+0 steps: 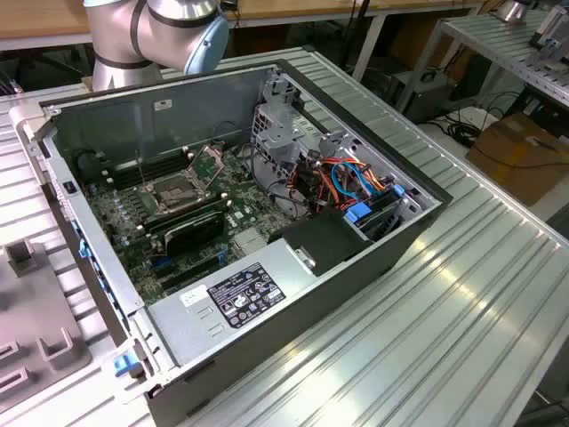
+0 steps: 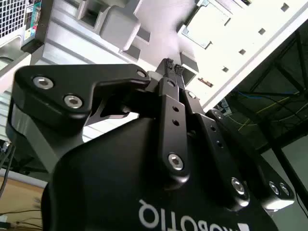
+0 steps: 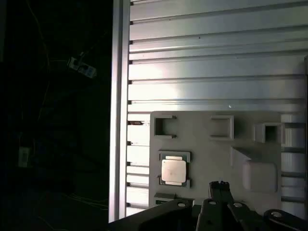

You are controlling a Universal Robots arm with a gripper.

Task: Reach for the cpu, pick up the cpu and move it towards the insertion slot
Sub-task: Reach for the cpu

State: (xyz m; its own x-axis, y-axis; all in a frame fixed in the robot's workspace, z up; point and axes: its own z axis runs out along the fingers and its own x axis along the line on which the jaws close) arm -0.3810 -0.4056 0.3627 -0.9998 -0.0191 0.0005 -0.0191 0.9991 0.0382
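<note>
At the exterior view's left, a grey fixture plate (image 1: pixel 31 342) is lying on the slatted desk (image 1: pixel 462 294). In the first wrist view, the cpu (image 3: pixel 173 171) is sitting flat in a small framed nest near the plate's corner, close to the desk's edge. The claw (image 3: pixel 220 185) is hovering over the plate just beside the cpu, fingers closed together and gripping nothing. Further right in the exterior view, the insertion slot (image 1: pixel 182 191) is lying inside the open computer case (image 1: pixel 356 276).

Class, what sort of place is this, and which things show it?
Probably a robotics lab for computer assembly: an open computer case lies on a ribbed metal table, a robot arm by it, a cpu on a grey tray.
</note>
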